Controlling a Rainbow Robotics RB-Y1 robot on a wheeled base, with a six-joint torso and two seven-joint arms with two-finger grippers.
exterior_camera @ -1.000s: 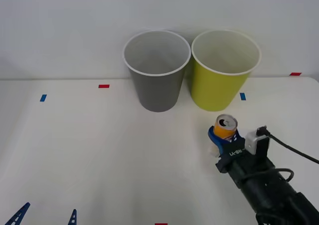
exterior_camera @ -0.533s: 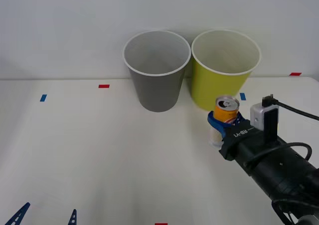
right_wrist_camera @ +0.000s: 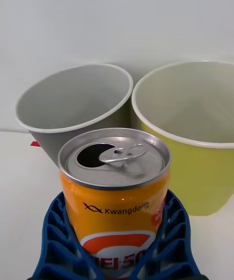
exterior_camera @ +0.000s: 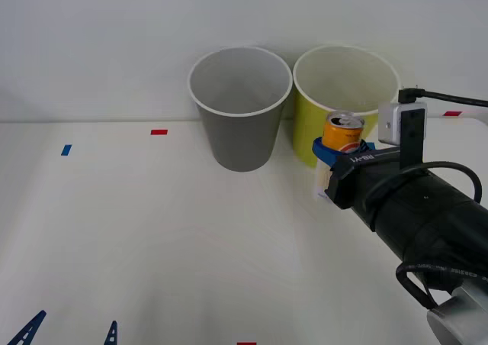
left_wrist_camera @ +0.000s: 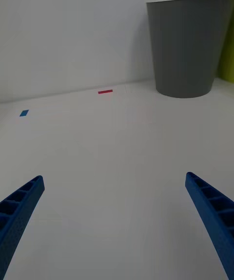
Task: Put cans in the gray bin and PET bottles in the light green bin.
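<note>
- Can [exterior_camera: 341,133], front view: it stands upright in my right pincer [exterior_camera: 332,159], clamped around the upper middle of its body, pull-tab top facing up and long axis vertical. It is lifted off the table [exterior_camera: 152,238], in front of the green bin [exterior_camera: 345,108], its top below that bin's rim.
- Same view: the gray bin [exterior_camera: 240,108] stands to the left, just beside the green one. My judgement is that I am mid-carry; the next move calls for more height to clear a rim, then a shift left so the can hangs over the gray bin, not the green one in front of me.
- Right wrist view: my blue fingers [right_wrist_camera: 56,241] press both sides of the can [right_wrist_camera: 116,197], orange part above the pads, opened silver top level. Both bin mouths gape beyond it, the gray bin [right_wrist_camera: 73,102] and the green bin [right_wrist_camera: 187,119].
- Left wrist view: my left pincer [left_wrist_camera: 117,221] waits low over the table [left_wrist_camera: 117,148], fingers [left_wrist_camera: 19,207] wide apart and holding nothing, with the gray bin [left_wrist_camera: 187,51] well ahead.
</note>
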